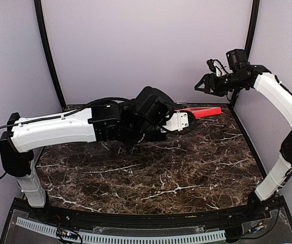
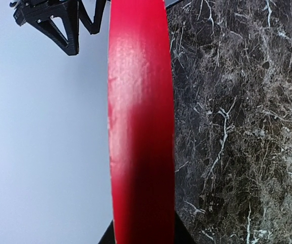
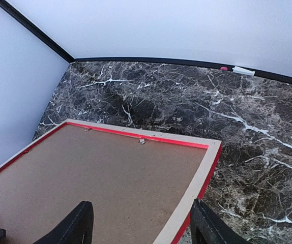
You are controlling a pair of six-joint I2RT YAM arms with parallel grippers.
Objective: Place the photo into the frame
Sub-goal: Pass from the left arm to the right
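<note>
Gripping the frame by its red rail over the middle of the desk, your left hand is pinched narrow on it, while your right hand hangs high, fingers spread wide and empty. You look close to the finish, so the next move calls for laying the frame down without a slip, but the photo shows in no view, so confirm it sits inside. Only the right wrist view shows the frame's back, filled by a brown backing board; overhead you get just a red sliver past your left arm.
</note>
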